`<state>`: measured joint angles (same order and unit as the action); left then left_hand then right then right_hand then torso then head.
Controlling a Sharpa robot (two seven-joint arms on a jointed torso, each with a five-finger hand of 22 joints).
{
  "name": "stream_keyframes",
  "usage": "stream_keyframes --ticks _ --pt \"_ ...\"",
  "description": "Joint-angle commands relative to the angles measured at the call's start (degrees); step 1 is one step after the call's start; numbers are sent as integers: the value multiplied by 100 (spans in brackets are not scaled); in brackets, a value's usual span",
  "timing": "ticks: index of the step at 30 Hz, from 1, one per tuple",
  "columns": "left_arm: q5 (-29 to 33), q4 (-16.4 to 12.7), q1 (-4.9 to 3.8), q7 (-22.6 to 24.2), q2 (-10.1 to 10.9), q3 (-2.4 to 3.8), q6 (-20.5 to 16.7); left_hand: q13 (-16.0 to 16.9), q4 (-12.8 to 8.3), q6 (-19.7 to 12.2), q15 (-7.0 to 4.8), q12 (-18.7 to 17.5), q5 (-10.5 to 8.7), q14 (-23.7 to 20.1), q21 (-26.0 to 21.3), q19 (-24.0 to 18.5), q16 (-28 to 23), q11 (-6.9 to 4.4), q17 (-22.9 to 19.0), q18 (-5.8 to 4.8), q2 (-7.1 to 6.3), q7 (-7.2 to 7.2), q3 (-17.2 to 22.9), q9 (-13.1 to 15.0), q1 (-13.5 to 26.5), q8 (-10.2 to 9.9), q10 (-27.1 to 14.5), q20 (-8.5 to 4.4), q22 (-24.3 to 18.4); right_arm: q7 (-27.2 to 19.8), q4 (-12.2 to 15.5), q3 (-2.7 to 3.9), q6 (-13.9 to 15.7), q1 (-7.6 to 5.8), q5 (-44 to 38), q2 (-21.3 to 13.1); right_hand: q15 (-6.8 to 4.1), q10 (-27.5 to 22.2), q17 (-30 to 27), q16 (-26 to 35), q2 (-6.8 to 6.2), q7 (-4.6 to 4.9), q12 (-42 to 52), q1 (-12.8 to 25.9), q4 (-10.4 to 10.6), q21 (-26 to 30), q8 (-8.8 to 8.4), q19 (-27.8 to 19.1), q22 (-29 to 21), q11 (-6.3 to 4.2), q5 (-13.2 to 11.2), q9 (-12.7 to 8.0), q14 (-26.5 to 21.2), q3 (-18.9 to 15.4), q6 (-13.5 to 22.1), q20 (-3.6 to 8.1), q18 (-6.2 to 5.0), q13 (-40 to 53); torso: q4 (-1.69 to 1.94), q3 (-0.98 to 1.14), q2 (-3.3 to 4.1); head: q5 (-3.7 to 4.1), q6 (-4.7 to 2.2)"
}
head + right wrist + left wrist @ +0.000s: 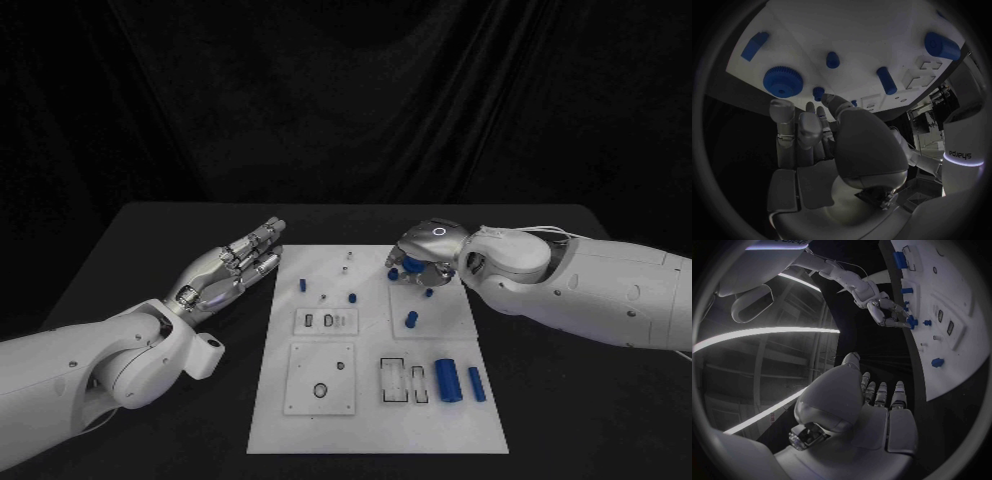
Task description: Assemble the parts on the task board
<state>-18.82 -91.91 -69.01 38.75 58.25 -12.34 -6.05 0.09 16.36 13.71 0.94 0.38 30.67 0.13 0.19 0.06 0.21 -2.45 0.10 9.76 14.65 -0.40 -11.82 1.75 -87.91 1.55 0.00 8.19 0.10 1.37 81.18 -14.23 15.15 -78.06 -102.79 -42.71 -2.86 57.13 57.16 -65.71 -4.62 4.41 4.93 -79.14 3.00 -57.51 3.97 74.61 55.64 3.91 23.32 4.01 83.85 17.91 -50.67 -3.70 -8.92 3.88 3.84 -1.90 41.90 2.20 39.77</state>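
From the head camera I see the task board (pixel 378 400) at table centre. My left hand (pixel 238 262) lies off its ten o'clock edge, fingers straight and apart, holding nothing. My right hand (pixel 430 262) hovers at one o'clock over blue parts (pixel 413 320).

Left wrist: right hand (pixel 891 312) at the board's edge (pixel 967 365).

Right wrist: blue gear (pixel 783 82) beyond the fingertips (pixel 781 107); whether they grip anything, I cannot tell.
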Motion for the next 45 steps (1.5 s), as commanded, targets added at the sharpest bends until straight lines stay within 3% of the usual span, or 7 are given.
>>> stream_keyframes --ticks 1,5,6,11,12,18,45 --pt "-11 -4 -14 183 -3 5 97 -9 -6 14 44 -38 28 -13 -19 -6 -21 0 -10 49 -1 11 40 3 -56 22 0 47 -10 -91 -55 4 169 33 -60 34 42 38 9 -28 -38 -13 -42 -31 -3 -26 3 -45 22 17 34 -4 60 60 -36 -2 107 -8 -10 -2 -10 -41 36" --pt "-11 5 -14 172 -1 5 107 -9 -7 23 52 -38 30 -13 -19 -6 -21 12 -10 49 -1 21 43 5 -59 25 0 54 -10 -114 -131 4 210 49 -59 87 52 45 11 -32 -77 -14 -56 21 28 -45 1 -56 62 30 -59 -4 58 131 -53 -9 109 -8 -13 -1 -12 -103 65" --pt "-11 9 -14 166 -4 5 115 -9 -7 27 60 -38 31 -13 -19 -6 -21 25 -10 49 0 31 45 5 -61 25 0 63 -10 -122 -153 4 224 52 -58 101 55 60 14 -38 -100 -19 -63 76 70 -58 4 -63 98 29 -281 -1 58 176 -80 -16 109 -6 -11 -1 -13 -103 72" --pt "-11 24 -14 133 -13 5 156 -9 -10 27 77 -38 35 -13 -19 -6 -21 50 -10 49 0 50 53 6 -68 26 0 84 -10 -154 -216 4 249 59 -32 140 60 85 15 -43 -122 -11 -69 146 134 -58 22 -80 143 31 -557 10 56 228 -167 -23 107 -2 -6 -1 -23 -61 92" --pt "-11 28 -14 126 -14 5 164 -9 -11 26 87 -38 37 -13 -19 -6 -21 57 -10 49 1 56 57 6 -72 25 0 94 -10 -160 -224 4 245 60 -15 147 61 94 20 -48 -126 -14 -69 170 159 -61 20 -81 164 29 -758 11 57 224 -185 -25 107 -1 -8 -2 -23 -58 92" --pt "-11 50 -14 103 -22 5 193 -9 -18 40 133 -38 43 -13 -19 -6 -21 81 -10 49 1 78 73 8 -88 28 0 147 -10 -193 -271 4 199 65 28 188 63 120 38 -65 -109 30 -65 186 198 -68 34 -78 216 33 -1063 21 61 213 -268 -31 111 3 -14 -4 -28 -40 98" --pt "-11 122 -12 62 -68 4 281 -9 -66 161 220 -38 98 -13 -19 -6 -21 198 -10 53 -2 187 156 23 -170 48 0 277 -10 -323 -592 5 50 209 41 410 32 513 14 -49 75 202 0 -129 100 -91 146 -58 358 -18 -1384 87 54 426 -679 0 123 -3 -4 -9 -26 -16 182"
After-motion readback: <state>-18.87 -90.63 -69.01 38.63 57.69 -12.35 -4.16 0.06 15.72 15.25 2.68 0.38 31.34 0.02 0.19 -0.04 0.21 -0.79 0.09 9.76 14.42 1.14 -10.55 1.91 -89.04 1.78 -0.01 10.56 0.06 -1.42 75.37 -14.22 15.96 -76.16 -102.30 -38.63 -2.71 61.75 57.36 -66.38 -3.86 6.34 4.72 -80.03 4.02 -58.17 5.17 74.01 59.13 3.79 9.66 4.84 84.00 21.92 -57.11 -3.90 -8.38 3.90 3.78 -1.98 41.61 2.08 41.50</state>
